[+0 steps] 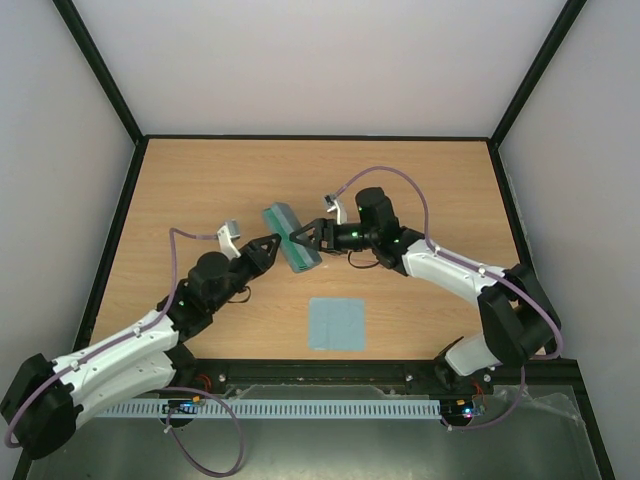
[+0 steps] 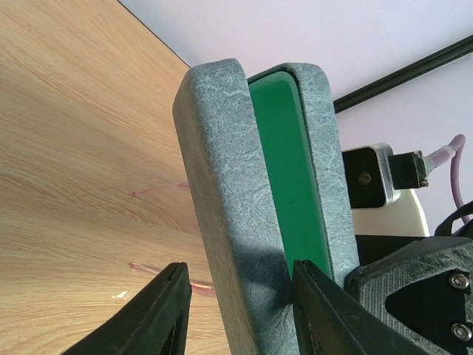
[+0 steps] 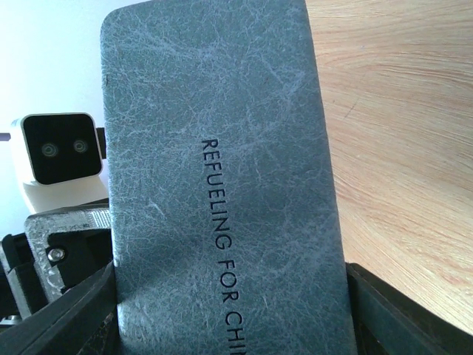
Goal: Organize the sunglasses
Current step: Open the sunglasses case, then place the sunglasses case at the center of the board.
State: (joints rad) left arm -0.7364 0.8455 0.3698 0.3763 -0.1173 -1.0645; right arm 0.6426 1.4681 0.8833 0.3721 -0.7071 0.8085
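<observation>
The grey-blue case [image 1: 290, 238] stands on its long edge mid-table, slightly ajar, with its green lining [image 2: 290, 170] showing. My right gripper [image 1: 306, 237] is shut on the case across its width; its printed outer face [image 3: 222, 170] fills the right wrist view between the fingers [image 3: 403, 314]. My left gripper [image 1: 272, 245] is open and straddles the near shell [image 2: 222, 185], with one finger [image 2: 166, 310] outside it with a gap and the other [image 2: 325, 307] against the lining. Thin pinkish-red sunglasses arms [image 2: 159, 191] lie on the table beside the case, mostly hidden behind it.
A flat square blue-grey cloth [image 1: 336, 323] lies on the wooden table [image 1: 420, 190] nearer the front edge. Black-framed white walls enclose the table on three sides. The two wrists face each other closely across the case.
</observation>
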